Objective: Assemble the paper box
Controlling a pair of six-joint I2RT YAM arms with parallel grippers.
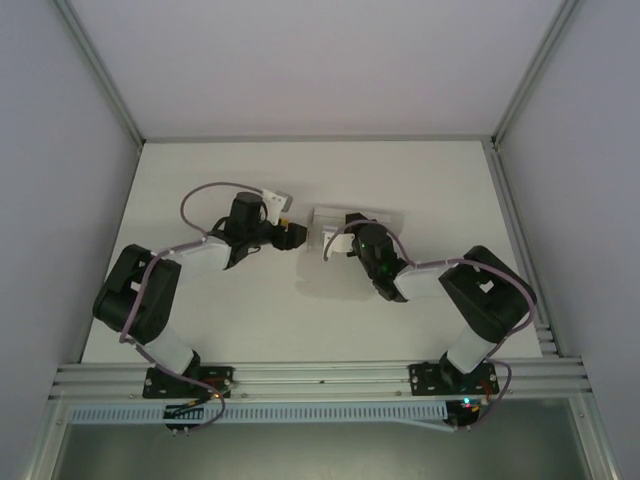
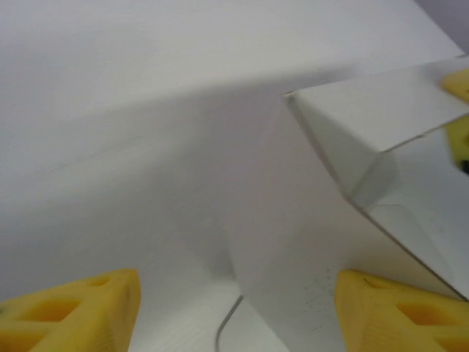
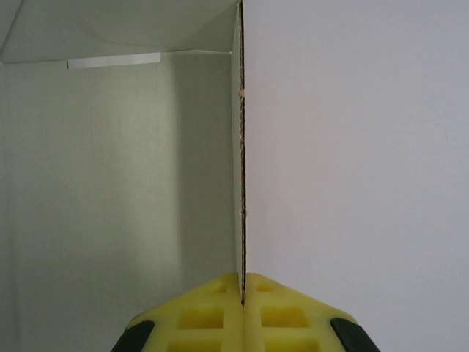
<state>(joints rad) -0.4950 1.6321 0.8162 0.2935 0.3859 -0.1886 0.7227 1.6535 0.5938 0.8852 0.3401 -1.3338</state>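
The paper box (image 1: 332, 217) is white card, partly folded up, lying at the middle of the table. In the right wrist view one thin wall of the paper box (image 3: 110, 183) stands edge-on, and my right gripper (image 3: 242, 279) is shut on its lower edge. From above, the right gripper (image 1: 338, 243) sits over the box's middle. My left gripper (image 1: 292, 238) is just left of the box. Its yellow fingers (image 2: 80, 312) stand wide apart, open, gripping nothing. A raised wall of the paper box (image 2: 352, 117) faces it, and a flat panel reaches in between the fingers.
The white table (image 1: 200, 180) is bounded by grey side walls and aluminium frame posts (image 1: 100, 75). A rail (image 1: 320, 378) carrying both arm bases runs along the near edge. The right gripper's yellow finger (image 2: 458, 82) pokes in at the left wrist view's right edge.
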